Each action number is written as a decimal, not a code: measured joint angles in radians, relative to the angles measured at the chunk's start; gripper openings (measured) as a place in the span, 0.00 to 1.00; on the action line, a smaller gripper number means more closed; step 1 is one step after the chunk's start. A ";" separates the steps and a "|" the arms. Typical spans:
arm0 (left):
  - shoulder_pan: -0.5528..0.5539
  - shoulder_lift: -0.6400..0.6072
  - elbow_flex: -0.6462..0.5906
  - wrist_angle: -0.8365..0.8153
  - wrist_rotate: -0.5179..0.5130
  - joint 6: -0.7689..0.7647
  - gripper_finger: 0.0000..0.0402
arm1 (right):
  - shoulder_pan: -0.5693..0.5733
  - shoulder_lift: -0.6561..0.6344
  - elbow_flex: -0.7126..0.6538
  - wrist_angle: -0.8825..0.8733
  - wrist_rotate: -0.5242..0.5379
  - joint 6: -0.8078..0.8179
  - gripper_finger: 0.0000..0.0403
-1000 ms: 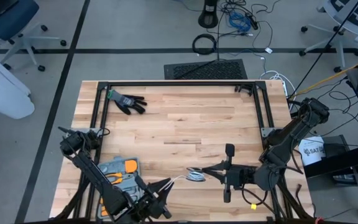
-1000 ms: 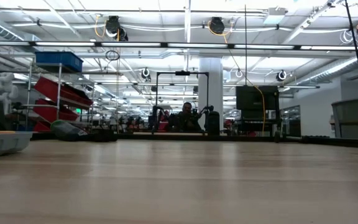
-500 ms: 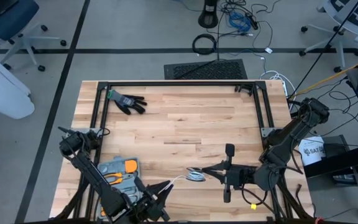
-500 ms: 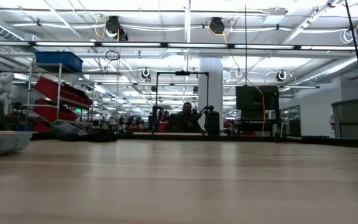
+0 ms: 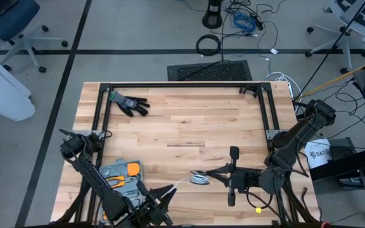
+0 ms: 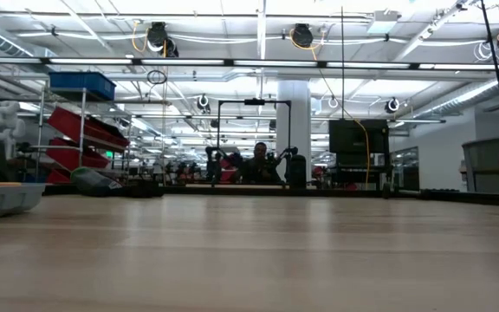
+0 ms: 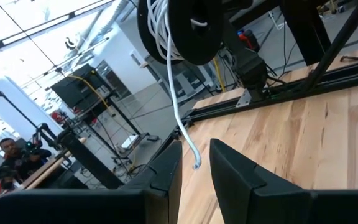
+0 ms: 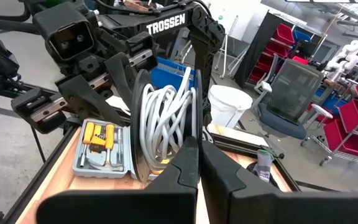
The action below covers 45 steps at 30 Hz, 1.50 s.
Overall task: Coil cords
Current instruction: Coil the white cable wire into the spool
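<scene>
Cord (image 5: 199, 179), white and thin, is wound in a flat coil near the front edge of the counter (image 5: 189, 130), a little right of centre, held up off the wood. The coil stands on edge, its flat faces turned to the front and back. From it one loose tail (image 7: 182, 118) runs leftward and ends free, its tip just between the left gripper's (image 5: 168, 192) fingers (image 7: 160, 180). Those jaws stand partly open, with a narrow gap, and grip nothing. The right gripper (image 5: 211, 172) reaches in from the right, its jaws closed tight on the coil's edge (image 8: 165, 121). A grey tool case (image 5: 120, 173) with orange handles lies at the near left. A black glove (image 5: 129, 103) lies at the far left corner.
</scene>
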 joint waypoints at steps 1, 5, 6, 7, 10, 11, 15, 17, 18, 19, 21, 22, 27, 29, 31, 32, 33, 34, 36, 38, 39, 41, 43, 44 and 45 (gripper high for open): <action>0.000 0.000 0.000 0.000 0.001 0.000 0.22 | 0.000 0.000 0.000 0.000 0.000 0.000 0.00; 0.000 0.000 0.000 0.000 0.005 -0.001 0.17 | 0.000 0.000 0.000 0.000 0.000 0.000 0.00; 0.000 0.000 0.000 0.000 0.005 -0.001 0.14 | 0.000 0.000 0.000 0.000 0.000 0.000 0.00; 0.000 0.000 0.000 0.001 0.005 -0.001 0.11 | 0.000 0.000 0.000 0.000 0.000 0.000 0.00; 0.000 0.000 0.000 0.003 0.005 -0.001 0.04 | 0.000 0.000 0.000 0.000 0.000 0.000 0.00; 0.000 0.000 0.000 0.008 0.008 -0.001 0.03 | 0.000 0.000 0.000 0.000 0.000 0.000 0.00; 0.000 -0.001 0.000 0.026 0.033 0.000 0.02 | 0.000 0.000 0.000 0.000 0.000 0.000 0.00; 0.000 -0.001 0.000 0.026 0.031 0.000 0.05 | 0.000 0.000 0.000 0.000 0.000 0.000 0.00; 0.000 -0.001 0.000 0.026 0.030 0.000 0.05 | 0.000 0.000 0.000 0.000 0.000 0.000 0.00; 0.000 -0.001 0.000 0.026 0.027 -0.001 0.06 | 0.000 0.000 0.000 0.000 0.000 0.000 0.00; 0.000 -0.001 0.000 0.026 0.025 -0.001 0.05 | 0.000 0.000 0.000 0.000 0.000 0.000 0.00; 0.000 -0.001 0.000 0.026 0.023 -0.001 0.04 | 0.000 0.000 0.000 0.000 0.000 0.000 0.00; 0.007 -0.001 0.000 0.026 0.016 -0.009 0.01 | 0.000 0.000 0.000 0.000 0.000 0.008 0.00; 0.013 -0.001 0.000 0.026 0.015 -0.020 0.01 | 0.000 0.000 0.000 0.000 0.000 0.016 0.00; 0.024 -0.001 0.000 0.025 0.015 -0.026 0.01 | 0.000 0.000 0.000 0.000 0.000 0.027 0.00; 0.031 -0.001 0.000 0.025 0.015 -0.027 0.01 | 0.000 0.000 0.000 0.000 0.000 0.034 0.00; 0.038 -0.001 0.000 0.025 0.016 -0.027 0.01 | 0.000 0.000 0.000 0.000 0.000 0.044 0.00; 0.046 -0.001 0.000 0.024 0.017 -0.028 0.01 | 0.000 0.000 0.000 0.000 0.002 0.056 0.00; 0.063 -0.001 0.000 0.024 0.029 -0.032 0.01 | 0.000 0.000 0.000 0.001 0.031 0.087 0.00; 0.081 -0.001 0.000 0.017 0.054 -0.073 0.00 | 0.000 0.000 0.000 0.002 0.081 0.114 0.00; 0.091 -0.001 0.000 0.016 0.076 -0.092 0.00 | 0.000 0.000 0.000 0.002 0.105 0.127 0.00; 0.112 -0.001 0.000 0.016 0.117 -0.119 0.00 | -0.001 0.000 0.000 0.003 0.142 0.149 0.00; 0.134 -0.001 0.000 0.020 0.145 -0.133 0.00 | -0.007 0.000 0.000 0.008 0.177 0.171 0.00; 0.145 -0.001 0.000 0.025 0.156 -0.134 0.00 | -0.010 0.000 0.000 0.006 0.194 0.183 0.00; 0.155 -0.001 0.000 0.026 0.165 -0.134 0.00 | -0.013 0.000 0.000 0.006 0.208 0.193 0.00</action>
